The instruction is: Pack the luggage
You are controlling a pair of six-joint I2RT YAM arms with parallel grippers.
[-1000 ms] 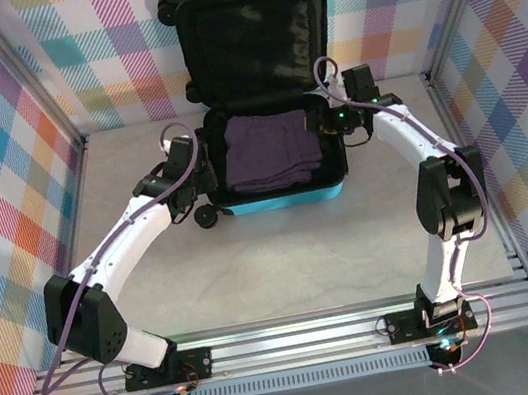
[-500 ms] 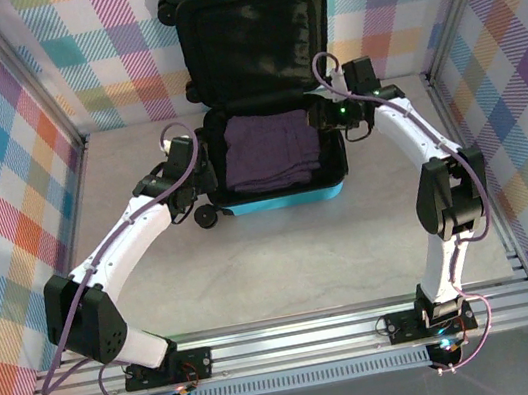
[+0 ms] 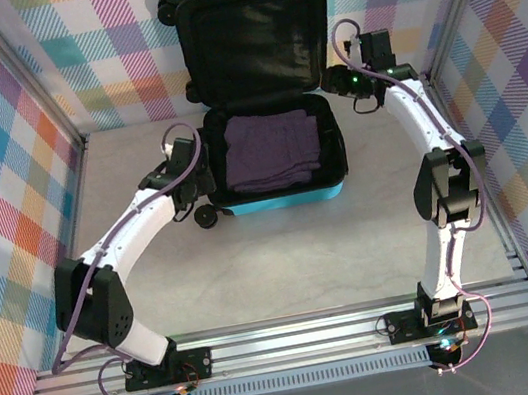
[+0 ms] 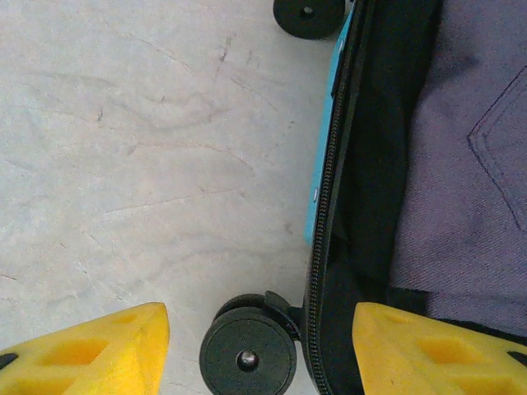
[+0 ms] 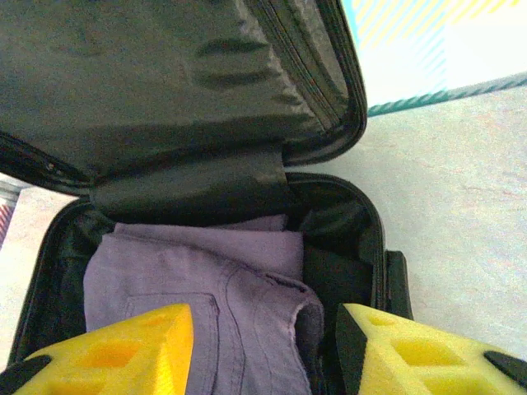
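Now, the luggage (image 3: 284, 197) lies open at the far middle of the table (image 3: 285, 265), lid (image 3: 258, 41) propped upright, a folded grey-purple garment (image 3: 271, 148) in its base. Left gripper (image 4: 260, 350) is spread, straddling the left rim by a wheel (image 4: 247, 362). Right gripper (image 5: 263, 354) is spread and empty near the lid's right edge. Hard shell: stiff, slick, likely light. Best purchase looks like the lid's rim.

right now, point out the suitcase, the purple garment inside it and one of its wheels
turquoise suitcase (image 3: 284, 198): top external view, front shell wall.
folded grey-purple garment (image 3: 271, 151): top external view, middle of its top face.
black suitcase wheel (image 4: 249, 359): left wrist view, hub.
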